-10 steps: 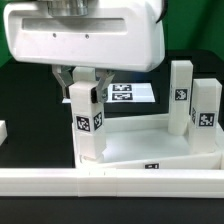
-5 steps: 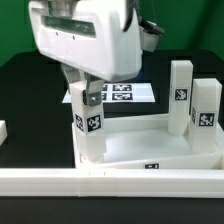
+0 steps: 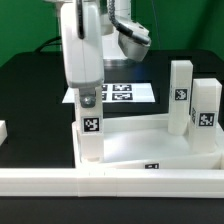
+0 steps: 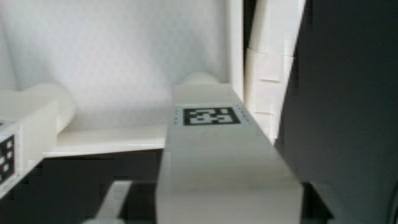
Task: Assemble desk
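Gripper [image 3: 87, 97] is clamped on the top of a leg [image 3: 90, 130] standing at the desk top's [image 3: 165, 148] 9 o'clock corner. If it's cocked in the socket, twisting could jam it.

The desk top [image 3: 150, 150] is plain white and carries one small black-and-white square tag on its front edge. Each leg standing on it, the near one [image 3: 89, 125] and the two [image 3: 181, 95] [image 3: 205, 110] at the exterior view's right, is white with a similar checkered tag. Behind the desk top, the marker board [image 3: 125, 94] is white with several black-and-white tags. The table [image 3: 30, 85] is black. The arm [image 3: 80, 45] is white.
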### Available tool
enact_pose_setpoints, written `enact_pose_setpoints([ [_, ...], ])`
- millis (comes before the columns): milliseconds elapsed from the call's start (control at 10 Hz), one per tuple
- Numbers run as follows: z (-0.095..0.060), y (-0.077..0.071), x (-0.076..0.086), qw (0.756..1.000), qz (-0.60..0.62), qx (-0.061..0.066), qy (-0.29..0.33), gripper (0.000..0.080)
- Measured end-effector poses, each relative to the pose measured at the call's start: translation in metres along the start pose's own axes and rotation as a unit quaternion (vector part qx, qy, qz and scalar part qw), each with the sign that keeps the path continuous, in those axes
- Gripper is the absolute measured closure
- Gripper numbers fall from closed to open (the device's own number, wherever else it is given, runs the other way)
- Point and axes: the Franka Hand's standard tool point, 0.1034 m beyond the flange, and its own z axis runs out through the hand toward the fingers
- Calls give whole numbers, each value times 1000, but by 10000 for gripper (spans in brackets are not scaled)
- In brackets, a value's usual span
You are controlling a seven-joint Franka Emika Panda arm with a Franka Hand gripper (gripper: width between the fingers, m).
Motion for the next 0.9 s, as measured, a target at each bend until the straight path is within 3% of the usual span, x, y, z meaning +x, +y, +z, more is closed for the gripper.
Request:
enact_pose_setpoints([
  [100,0,0,0,1000,-9,0,0,447],
  [200,0,0,0,999,-44,1,-1,447],
  [300,0,0,0,997,-78,0,0,245],
  [400,0,0,0,994,-113,0,0,176],
  [600,0,-2,-1,977,-212,5,3,156],
  [900,2,-2,-3,934,-358,10,9,151],
])
